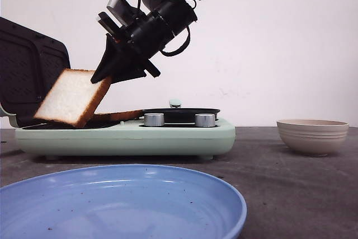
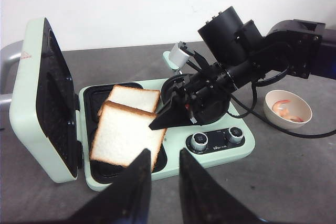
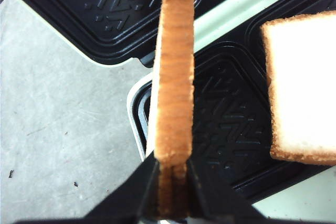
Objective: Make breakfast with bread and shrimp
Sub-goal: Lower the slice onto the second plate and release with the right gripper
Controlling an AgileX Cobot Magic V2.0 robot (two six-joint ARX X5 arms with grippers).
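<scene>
My right gripper (image 1: pixel 109 74) is shut on one corner of a bread slice (image 1: pixel 71 98) and holds it tilted over the open sandwich maker (image 1: pixel 128 136). In the right wrist view the held slice (image 3: pixel 174 77) is edge-on between the fingers, above the black grill plate (image 3: pixel 226 124). The second slice (image 2: pixel 135 98) lies flat on the far part of that plate; it also shows in the right wrist view (image 3: pixel 304 87). Pink-orange shrimp (image 2: pixel 286 107) lie in a beige bowl (image 2: pixel 270 109). My left gripper (image 2: pixel 164 155) is open and empty, in front of the maker.
The maker's lid (image 2: pixel 39 103) stands open on the left. Two knobs (image 2: pixel 199 140) sit on its front panel. The beige bowl (image 1: pixel 312 135) stands on the right of the dark table. A blue plate (image 1: pixel 123 200) lies nearest the camera.
</scene>
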